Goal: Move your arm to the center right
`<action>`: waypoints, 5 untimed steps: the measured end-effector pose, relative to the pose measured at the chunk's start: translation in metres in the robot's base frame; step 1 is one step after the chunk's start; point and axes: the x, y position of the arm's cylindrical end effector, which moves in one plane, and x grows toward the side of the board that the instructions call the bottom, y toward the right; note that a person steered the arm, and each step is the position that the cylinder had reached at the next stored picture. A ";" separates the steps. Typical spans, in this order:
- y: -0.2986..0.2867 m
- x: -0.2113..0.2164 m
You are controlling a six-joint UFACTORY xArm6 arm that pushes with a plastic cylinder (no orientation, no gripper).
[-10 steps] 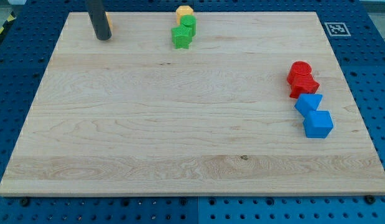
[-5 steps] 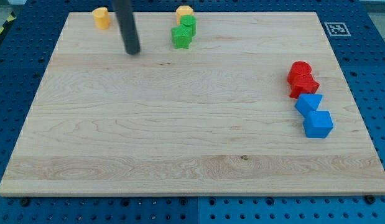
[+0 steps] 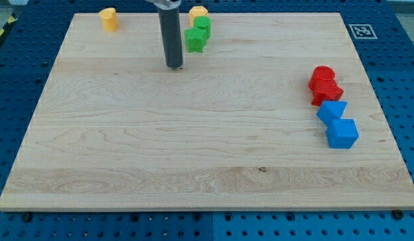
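My tip (image 3: 174, 65) rests on the wooden board (image 3: 193, 134) in the upper middle, just below and left of two green blocks: a star-shaped one (image 3: 195, 40) and another (image 3: 202, 26) behind it. A yellow block (image 3: 198, 12) sits at the top edge above them. Another yellow block (image 3: 109, 19) is at the top left. At the view's right, two red blocks (image 3: 322, 75) (image 3: 328, 92) touch, with a blue block (image 3: 332, 110) and a blue cube (image 3: 342, 133) below them, far from my tip.
A black-and-white marker tag (image 3: 361, 31) sits at the board's top right corner. The board lies on a blue perforated table (image 3: 19, 73).
My tip has moved rightward and downward from the top left, past the yellow block there, to just left of the green blocks. No block has moved.
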 end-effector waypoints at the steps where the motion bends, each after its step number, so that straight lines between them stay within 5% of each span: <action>1: -0.011 -0.024; 3: 0.037 0.014; 5: 0.165 0.015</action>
